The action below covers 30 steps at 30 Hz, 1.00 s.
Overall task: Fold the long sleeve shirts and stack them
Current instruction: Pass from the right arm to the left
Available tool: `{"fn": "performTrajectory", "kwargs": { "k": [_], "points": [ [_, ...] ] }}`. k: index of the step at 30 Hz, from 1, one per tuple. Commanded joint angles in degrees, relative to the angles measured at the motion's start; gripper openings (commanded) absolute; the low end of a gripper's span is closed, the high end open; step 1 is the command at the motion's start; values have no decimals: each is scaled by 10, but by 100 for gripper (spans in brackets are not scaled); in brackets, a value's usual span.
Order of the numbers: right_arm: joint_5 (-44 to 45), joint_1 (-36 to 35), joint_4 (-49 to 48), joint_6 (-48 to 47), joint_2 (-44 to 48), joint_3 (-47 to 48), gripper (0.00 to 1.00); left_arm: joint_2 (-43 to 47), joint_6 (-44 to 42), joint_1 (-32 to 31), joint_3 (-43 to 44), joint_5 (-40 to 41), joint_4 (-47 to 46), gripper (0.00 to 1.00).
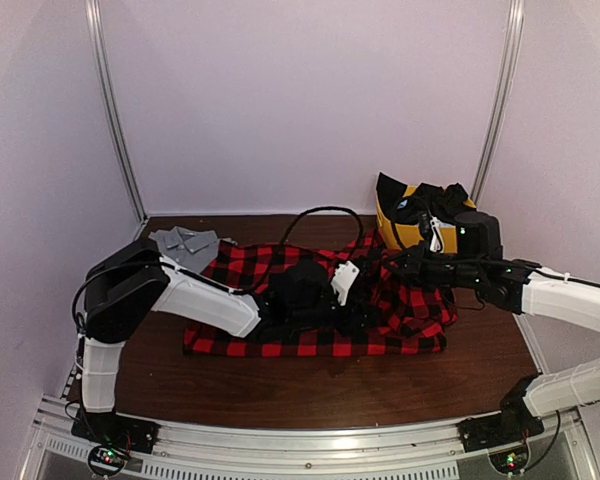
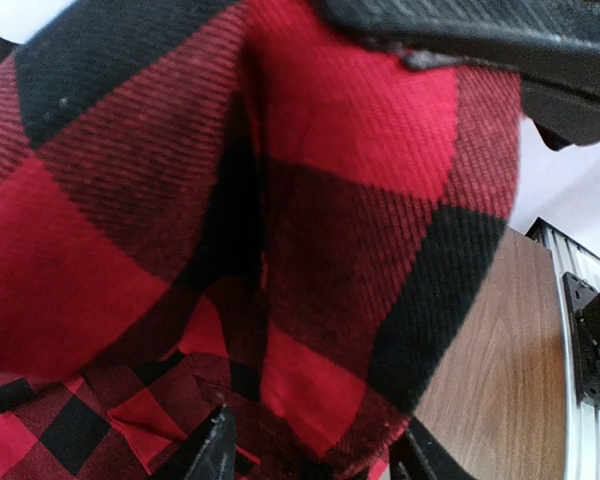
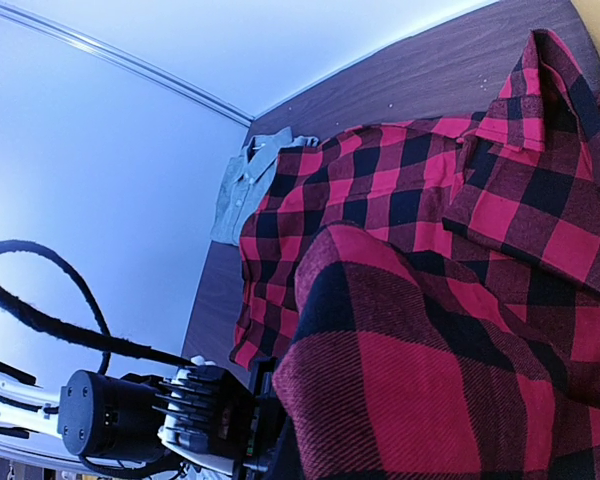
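The red-and-black check flannel shirt (image 1: 280, 270) lies spread across the middle of the table. The grey collared shirt (image 1: 185, 243) lies flat at the back left, partly under the flannel's edge; it also shows in the right wrist view (image 3: 242, 180). My left gripper (image 1: 342, 288) is over the flannel's middle; in its wrist view its fingers (image 2: 215, 452) stand apart with a raised fold of flannel (image 2: 280, 250) between them. My right gripper (image 1: 398, 262) holds that fold up from the right. Its fingers are hidden under flannel (image 3: 450, 380) in its own view.
A yellow bin (image 1: 398, 232) with dark clothes stands at the back right, close behind the right gripper. A black cable (image 1: 315, 215) loops over the flannel. Bare wood table (image 1: 280, 385) lies in front of the shirt, and a metal rail (image 1: 310, 440) runs along the near edge.
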<state>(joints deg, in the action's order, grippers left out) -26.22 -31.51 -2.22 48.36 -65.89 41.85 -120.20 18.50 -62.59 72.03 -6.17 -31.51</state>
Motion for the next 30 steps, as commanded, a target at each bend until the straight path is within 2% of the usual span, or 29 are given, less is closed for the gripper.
{"fn": "performTrajectory", "kwargs": {
  "k": [1,7,11,16,20,25,30],
  "points": [
    [-4,2,-14,3,16,-5,0,-30,0,-2,24,-24,-55,48],
    [4,4,-5,-3,22,-10,0,-31,-7,-3,34,-26,-42,20],
    [14,5,1,-9,23,-15,0,-5,-38,-3,30,-2,3,1],
    [30,15,15,-22,25,-21,0,42,-114,-1,56,97,123,0],
    [45,30,24,-38,22,-18,7,66,-164,5,101,172,221,0],
    [60,40,47,-66,6,-7,25,73,-200,25,185,205,310,0],
    [60,41,47,-80,8,-16,45,68,-199,53,279,212,394,0]
  ]
}}
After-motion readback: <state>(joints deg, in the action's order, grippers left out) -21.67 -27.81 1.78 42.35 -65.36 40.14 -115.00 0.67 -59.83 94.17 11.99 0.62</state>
